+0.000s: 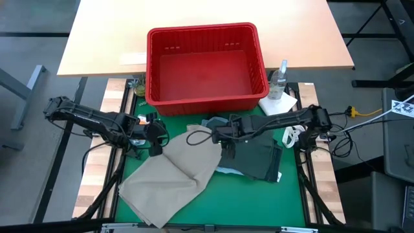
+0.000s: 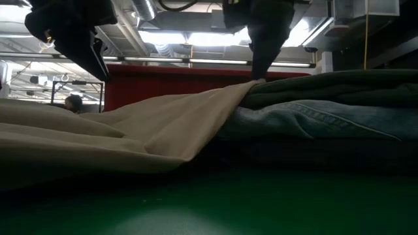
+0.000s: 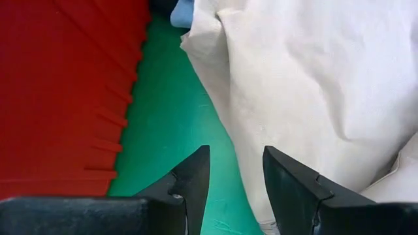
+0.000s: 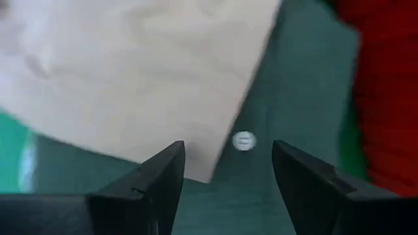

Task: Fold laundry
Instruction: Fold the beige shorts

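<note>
The fold looks barely begun: the beige khaki cloth garment (image 1: pixel 169 179) sprawls rumpled, one corner overlapping the dark olive green folded piece (image 1: pixel 262 162), while left tool (image 1: pixel 155 145) and right tool (image 1: pixel 228 150) hover parted, holding nothing.

The left dark six-joint arm is stretched in from the table's left side, its two-finger left gripper (image 1: pixel 155 144) pointed downward with fingers parted. The right dark arm is reached across from the right, its right gripper (image 1: pixel 227 149) spread wide, nothing clasped.
</note>
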Controlling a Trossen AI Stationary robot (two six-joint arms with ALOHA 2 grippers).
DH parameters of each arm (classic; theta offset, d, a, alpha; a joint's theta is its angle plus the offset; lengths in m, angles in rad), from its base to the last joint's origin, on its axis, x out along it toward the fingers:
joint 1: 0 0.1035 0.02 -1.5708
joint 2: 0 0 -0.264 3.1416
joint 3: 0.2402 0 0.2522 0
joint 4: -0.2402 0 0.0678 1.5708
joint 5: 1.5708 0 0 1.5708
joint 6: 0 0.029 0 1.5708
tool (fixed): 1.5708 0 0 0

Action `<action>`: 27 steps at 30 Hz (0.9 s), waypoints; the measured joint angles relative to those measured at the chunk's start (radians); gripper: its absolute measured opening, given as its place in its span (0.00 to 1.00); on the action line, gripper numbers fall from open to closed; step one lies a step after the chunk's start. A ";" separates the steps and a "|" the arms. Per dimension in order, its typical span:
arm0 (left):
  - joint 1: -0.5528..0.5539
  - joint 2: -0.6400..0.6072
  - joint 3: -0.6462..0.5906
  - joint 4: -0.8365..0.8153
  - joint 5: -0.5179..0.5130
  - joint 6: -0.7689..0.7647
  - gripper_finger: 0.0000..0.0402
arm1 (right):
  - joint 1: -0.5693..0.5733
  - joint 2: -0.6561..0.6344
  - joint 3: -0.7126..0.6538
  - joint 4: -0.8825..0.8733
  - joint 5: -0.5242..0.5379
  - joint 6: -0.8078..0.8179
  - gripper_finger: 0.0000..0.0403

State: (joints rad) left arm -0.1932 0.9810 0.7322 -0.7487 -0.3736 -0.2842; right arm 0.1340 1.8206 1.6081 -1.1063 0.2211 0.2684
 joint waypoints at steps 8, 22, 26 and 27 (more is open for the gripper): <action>-0.005 0.000 0.000 0.003 -0.001 -0.001 0.34 | -0.010 -0.001 0.000 0.020 -0.113 0.003 0.57; -0.005 0.000 0.000 0.024 -0.002 -0.001 0.34 | -0.009 0.057 0.000 0.081 -0.188 -0.038 0.11; -0.005 0.000 0.000 0.065 -0.002 -0.001 0.34 | 0.011 0.052 0.000 0.141 -0.203 -0.047 0.04; -0.005 0.000 0.000 0.080 -0.003 -0.001 0.34 | 0.019 0.051 0.000 0.158 -0.219 -0.048 0.06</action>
State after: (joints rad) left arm -0.1978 0.9813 0.7322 -0.6689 -0.3767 -0.2853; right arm 0.1533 1.8714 1.6085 -0.9480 0.0022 0.2205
